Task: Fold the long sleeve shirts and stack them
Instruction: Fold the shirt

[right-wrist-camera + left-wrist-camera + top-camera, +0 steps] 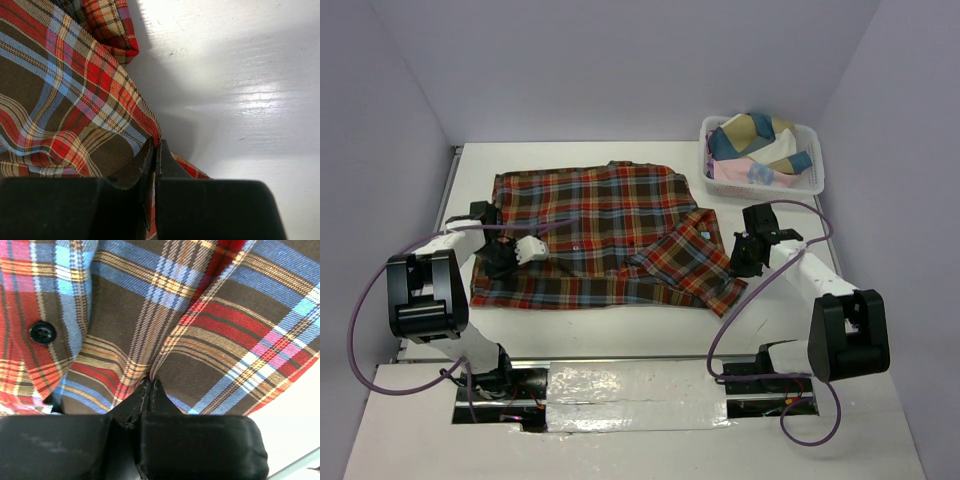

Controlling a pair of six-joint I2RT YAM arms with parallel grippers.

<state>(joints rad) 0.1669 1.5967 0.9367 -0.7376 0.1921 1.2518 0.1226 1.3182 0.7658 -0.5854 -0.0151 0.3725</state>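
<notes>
The plaid long sleeve shirt (600,230) lies spread on the white table, its right side folded in over the body. My left gripper (505,258) is shut on a pinch of the shirt's cloth near its left edge; the left wrist view shows the fold (165,340) rising from the closed fingertips (150,386) and a dark button (42,332). My right gripper (745,258) is shut on the shirt's right edge; the right wrist view shows the red hem (150,125) clamped between its fingertips (155,146).
A white lattice basket (815,180) with several folded cloths in blue, cream and pink stands at the back right. Purple cables loop beside both arms. Grey walls close the table on three sides. Bare white table (240,75) lies right of the shirt.
</notes>
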